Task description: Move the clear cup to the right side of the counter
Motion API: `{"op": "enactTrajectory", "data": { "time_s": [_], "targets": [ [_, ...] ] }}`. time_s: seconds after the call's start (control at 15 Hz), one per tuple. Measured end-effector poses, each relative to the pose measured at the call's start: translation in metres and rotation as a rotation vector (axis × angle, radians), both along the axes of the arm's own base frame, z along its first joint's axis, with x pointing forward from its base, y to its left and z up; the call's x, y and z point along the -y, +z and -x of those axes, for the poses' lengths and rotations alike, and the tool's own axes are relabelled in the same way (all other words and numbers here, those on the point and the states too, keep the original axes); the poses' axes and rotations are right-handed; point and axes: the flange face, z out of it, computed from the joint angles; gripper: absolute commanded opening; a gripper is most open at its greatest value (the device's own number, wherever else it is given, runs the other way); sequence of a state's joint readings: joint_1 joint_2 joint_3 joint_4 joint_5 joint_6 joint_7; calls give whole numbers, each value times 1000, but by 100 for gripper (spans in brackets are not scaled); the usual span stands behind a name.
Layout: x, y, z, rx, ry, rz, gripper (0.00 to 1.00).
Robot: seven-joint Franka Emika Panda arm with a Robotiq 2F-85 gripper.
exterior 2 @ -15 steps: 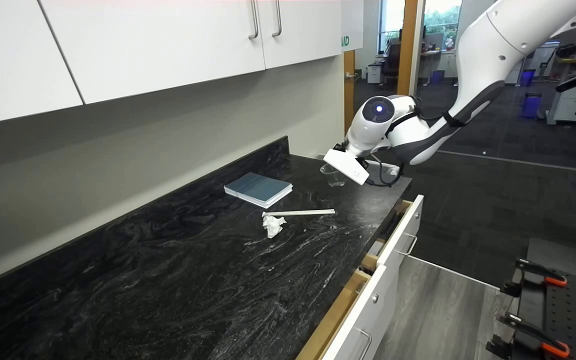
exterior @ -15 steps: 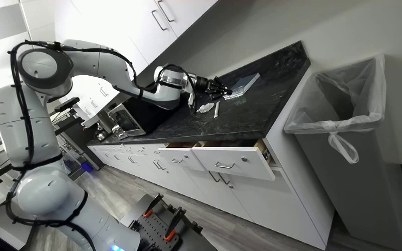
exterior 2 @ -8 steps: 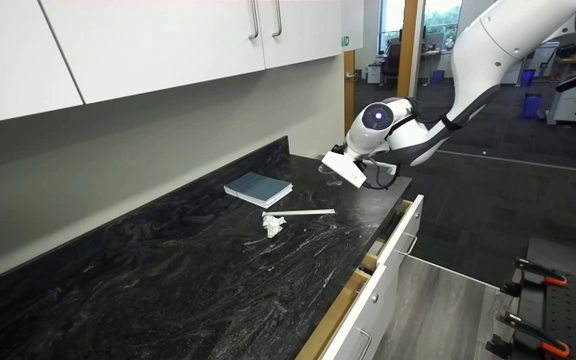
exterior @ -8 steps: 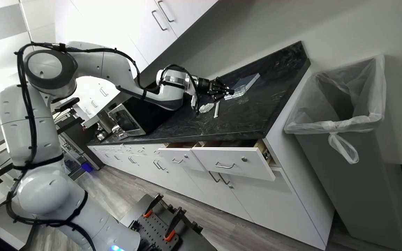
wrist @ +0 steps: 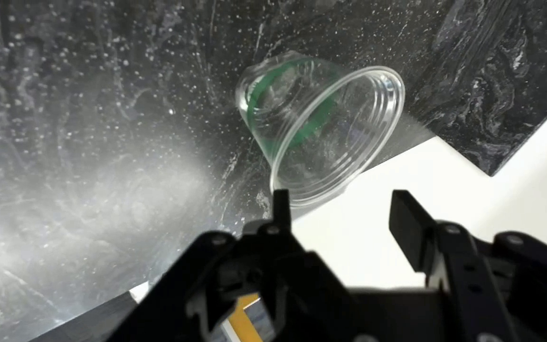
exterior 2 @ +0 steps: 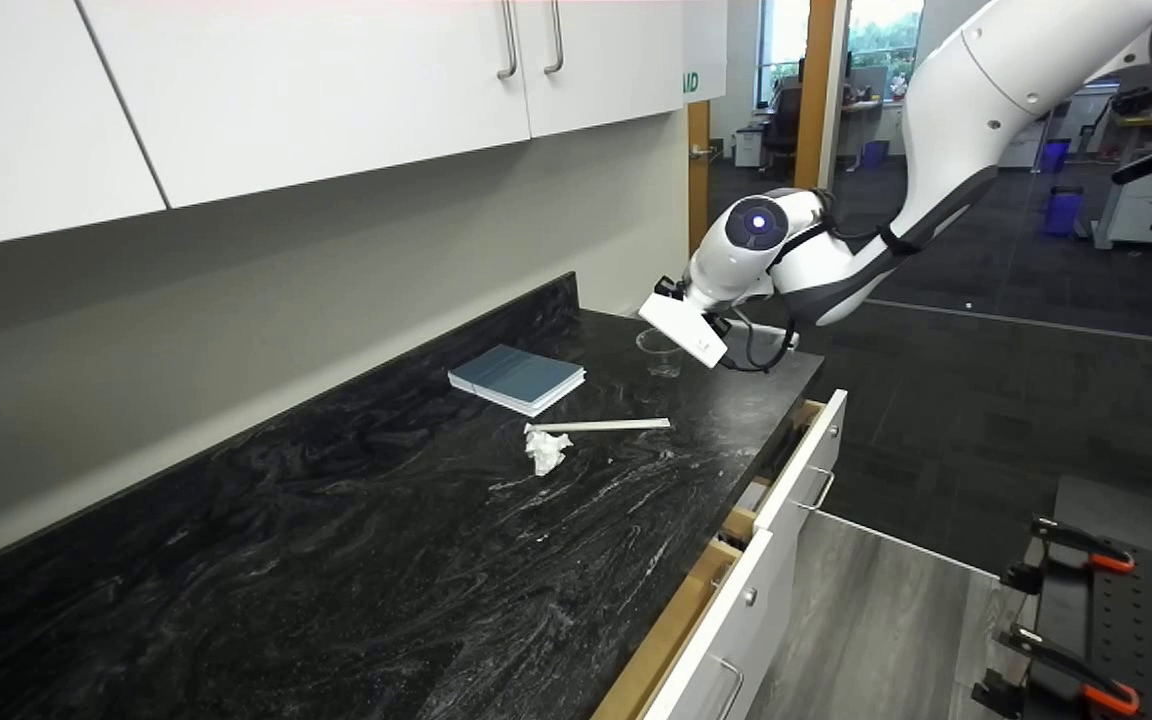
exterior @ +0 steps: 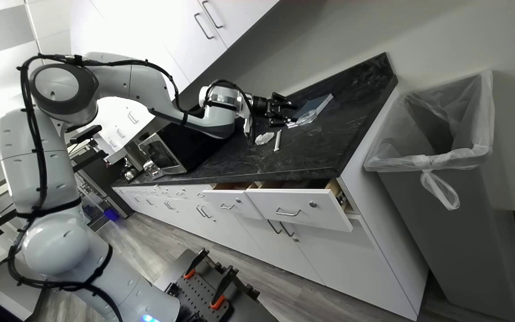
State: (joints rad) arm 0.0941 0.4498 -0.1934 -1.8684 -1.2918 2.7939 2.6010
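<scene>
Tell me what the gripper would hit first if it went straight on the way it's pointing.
Probably the clear cup: in the wrist view it shows beyond the open fingers of the gripper. Depth is unclear; they might straddle or bump it.

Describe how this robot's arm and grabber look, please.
The arm is rounded and white, with dark grey joint sections. Black cables run along it, strapped on by black bands. A dark disc on it has a glowing blue centre. The gripper is black, with two angular, jointed fingers.
</scene>
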Motion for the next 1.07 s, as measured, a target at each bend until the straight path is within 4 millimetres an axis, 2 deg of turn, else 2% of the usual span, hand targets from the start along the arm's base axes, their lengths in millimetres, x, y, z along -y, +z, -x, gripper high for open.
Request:
{"op": "enactTrajectory", "data": {
  "time_s": [0.13,0.4,0.8,1.07],
  "targets": [
    [-4,6,1,10,11,-8,100],
    [-17,22,23,-29,43,-35,100],
    [-39,65,93,-201,171,-89,100],
    [-37,106,134,-284,204,-79,100]
  ]
}}
